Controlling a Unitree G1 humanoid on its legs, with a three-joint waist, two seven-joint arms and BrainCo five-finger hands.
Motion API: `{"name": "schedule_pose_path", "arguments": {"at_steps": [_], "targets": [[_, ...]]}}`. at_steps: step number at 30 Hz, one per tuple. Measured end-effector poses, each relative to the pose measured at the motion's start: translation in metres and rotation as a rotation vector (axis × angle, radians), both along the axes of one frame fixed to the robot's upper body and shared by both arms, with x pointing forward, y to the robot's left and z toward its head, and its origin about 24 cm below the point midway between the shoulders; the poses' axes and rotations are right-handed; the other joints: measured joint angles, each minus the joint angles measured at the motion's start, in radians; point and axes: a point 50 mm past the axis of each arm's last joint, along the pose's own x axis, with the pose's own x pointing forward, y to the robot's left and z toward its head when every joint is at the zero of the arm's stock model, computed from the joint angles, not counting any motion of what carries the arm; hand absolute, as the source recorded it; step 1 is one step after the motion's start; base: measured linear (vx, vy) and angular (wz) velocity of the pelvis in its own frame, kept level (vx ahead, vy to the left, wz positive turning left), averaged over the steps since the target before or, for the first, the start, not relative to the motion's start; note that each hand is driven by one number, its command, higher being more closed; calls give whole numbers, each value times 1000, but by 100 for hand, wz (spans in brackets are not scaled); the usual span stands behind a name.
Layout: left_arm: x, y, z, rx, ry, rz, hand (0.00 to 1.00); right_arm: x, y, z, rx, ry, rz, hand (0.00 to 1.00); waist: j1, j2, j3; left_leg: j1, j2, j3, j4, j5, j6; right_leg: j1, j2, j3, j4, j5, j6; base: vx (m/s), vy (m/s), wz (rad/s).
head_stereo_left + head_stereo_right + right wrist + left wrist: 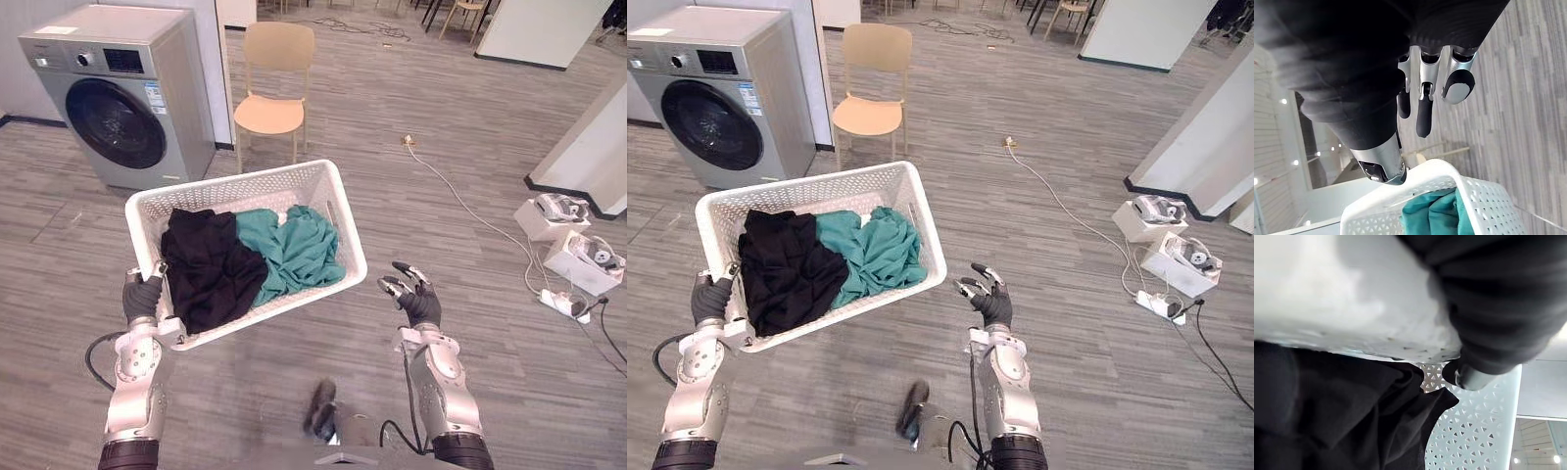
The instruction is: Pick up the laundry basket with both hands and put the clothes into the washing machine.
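- Gripping the near left corner of the white laundry basket (pixel 245 186) is the left hand (pixel 143 298), its fingers curling round the rim.
- The right hand (pixel 416 299) is hovering just right of the basket, fingers spread, touching nothing.
- The basket is carrying a black garment (pixel 206 264) on the left and a teal garment (pixel 299 250) on the right.
- The washing machine (pixel 118 98) is standing far left, door closed.
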Motion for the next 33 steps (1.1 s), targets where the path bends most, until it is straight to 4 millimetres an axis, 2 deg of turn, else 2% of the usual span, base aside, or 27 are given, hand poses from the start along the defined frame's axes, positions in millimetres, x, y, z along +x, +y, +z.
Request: {"name": "schedule_pose_path", "arguments": {"at_steps": [1, 2, 3, 4, 5, 6, 8, 11, 14, 15, 16, 17, 18, 19, 20, 21, 22, 23, 24, 25, 26, 27, 28, 29, 30, 31, 33], "targets": [[1, -7, -2, 10, 10, -32, 100, -6, -5, -4, -7, 18, -14, 100, -12, 19, -6, -8, 43, -17, 96, -19, -16, 9, 26, 24, 49, 14, -12, 683, -216, 38], [2, -10, -3, 4, 11, -43, 100, -8, -7, -5, -11, 25, -22, 100, -10, 36, -8, -38, 74, -19, 186, -19, -15, 22, 43, 14, 54, -11, -1, 576, -208, 23], [3, -16, -4, -6, 9, -61, 100, -9, -12, -3, -22, 22, -31, 100, -10, 71, 10, -140, 147, -22, 444, 19, -10, 71, 89, 0, 30, -42, -16, 576, -233, -7], [3, -17, -4, -6, 10, -67, 100, -8, -16, -2, -30, 19, -38, 100, -7, 94, 23, -192, 193, -26, 591, 77, -1, 103, 121, -1, 16, -57, -22, 594, -197, -36], [3, -21, -9, -16, 26, -88, 100, -9, -22, -1, -45, 18, -48, 100, 12, 128, 40, -283, 282, -34, 841, 210, 25, 174, 178, 11, -13, -82, -43, 715, -195, -73], [3, -27, -15, -22, 51, -113, 100, -9, -25, 1, -55, 17, -48, 100, 32, 135, 41, -354, 335, -35, 1041, 210, 45, 233, 211, 36, -28, -110, -52, 599, -127, -80], [2, -35, -20, -31, 72, -151, 100, -7, -26, 8, -64, -12, -43, 100, 42, 117, 53, -451, 338, -34, 1158, 172, 91, 311, 216, 82, -45, -149, -52, 565, -110, -65], [2, -45, -21, -46, 73, -210, 100, -2, -26, 16, -66, -49, -49, 100, 54, 109, 55, -570, 291, -38, 1031, 93, 85, 392, 215, 166, -95, -172, -43, 507, -32, -71], [3, -51, -22, -67, 69, -224, 100, 2, -25, 18, -71, -58, -40, 100, 59, 103, 57, -592, 211, -38, 631, 61, 45, 456, 187, 204, -132, -187, -25, 462, 84, -61], [3, -53, -22, -67, 69, -225, 100, 2, -25, 19, -73, -62, -41, 100, 52, 99, 59, -589, 172, -34, 441, 80, 26, 490, 162, 207, -139, -216, -3, 561, 166, -30], [3, -54, -22, -68, 69, -225, 100, 2, -26, 19, -78, -62, -44, 100, 43, 101, 57, -587, 142, -30, 258, 131, 9, 529, 147, 205, -153, -237, 25, 474, 159, -13], [3, -54, -22, -64, 69, -226, 100, 2, -27, 19, -82, -61, -47, 100, 42, 100, 57, -585, 132, -25, 169, 165, 8, 549, 142, 205, -162, -245, 39, 471, 199, -9], [3, -54, -21, -62, 65, -226, 100, 2, -29, 20, -94, -64, -48, 100, 49, 112, 48, -587, 128, 6, 41, 230, 12, 582, 141, 207, -175, -267, 76, 496, 248, -17], [3, -54, -20, -60, 58, -225, 100, 2, -30, 21, -102, -66, -47, 100, 59, 132, 35, -593, 131, 41, -14, 267, 26, 615, 140, 212, -177, -299, 112, 621, 338, -25], [3, -53, -19, -56, 55, -225, 100, 2, -31, 20, -105, -63, -47, 100, 68, 130, 28, -587, 128, 45, -4, 335, 49, 632, 129, 221, -171, -321, 125, 530, 306, -31], [-2, -51, -19, -48, 59, -216, 100, 0, -27, 16, -90, -50, -40, 100, 79, 101, -7, -592, 101, 76, 42, 406, 80, 633, 80, 233, -135, -360, 162, 529, 299, -19], [-3, -50, -20, -46, 63, -210, 100, 1, -24, 16, -88, -48, -29, 100, 78, 89, -19, -599, 85, 76, 69, 410, 86, 621, 55, 232, -92, -375, 179, 539, 289, 3], [-5, -50, -21, -49, 68, -201, 100, 1, -21, 14, -83, -44, -21, 100, 77, 64, -27, -603, 50, 77, 137, 375, 101, 575, -8, 232, 72, -395, 211, 670, 350, 28], [-6, -48, -22, -45, 76, -196, 100, 1, -18, 13, -69, -42, -21, 100, 79, 32, -25, -585, 11, 85, 187, 305, 109, 497, -74, 243, 312, -382, 240, 572, 293, 33], [-8, -46, -23, -38, 83, -191, 100, 1, -15, 10, -58, -35, -21, 100, 78, 12, -27, -571, -12, 88, 208, 273, 114, 451, -113, 257, 440, -345, 265, 559, 268, 42], [-10, -42, -24, -27, 94, -181, 100, 2, -11, 2, -40, -7, -19, 100, 71, -13, -33, -547, -42, 80, 243, 227, 122, 377, -165, 284, 655, -256, 290, 531, 221, 50], [-11, -38, -25, -17, 101, -171, 100, 4, -5, -5, -29, 25, -2, 100, 70, -12, -31, -506, -54, 59, 258, 185, 126, 312, -182, 281, 801, -255, 280, 612, 237, 43], [-13, -34, -26, -5, 112, -150, 100, 5, 3, -12, -14, 51, 16, 100, 74, 1, -22, -439, -55, 43, 241, 156, 124, 271, -186, 261, 872, -285, 239, 494, 172, 23], [-14, -31, -26, -2, 117, -135, 100, 5, 6, -13, -7, 56, 27, 100, 76, 9, -16, -403, -56, 32, 223, 144, 123, 249, -184, 247, 885, -304, 215, 463, 143, 10], [-16, -26, -27, 2, 121, -111, 100, 5, 11, -14, 5, 54, 39, 100, 76, 22, -9, -339, -58, 12, 188, 130, 120, 202, -178, 221, 873, -341, 181, 347, 92, 16], [-16, -24, -26, 6, 119, -103, 100, 5, 12, -14, 6, 53, 43, 100, 75, 27, -8, -315, -59, 2, 172, 124, 120, 167, -172, 209, 847, -357, 169, 385, 74, 39], [-15, -23, -19, 8, 87, -93, 100, 6, 12, -11, 5, 40, 54, 100, 64, 33, -7, -272, -59, -32, 146, 108, 111, 69, -138, 180, 630, -372, 152, 383, 9, 55]]}}
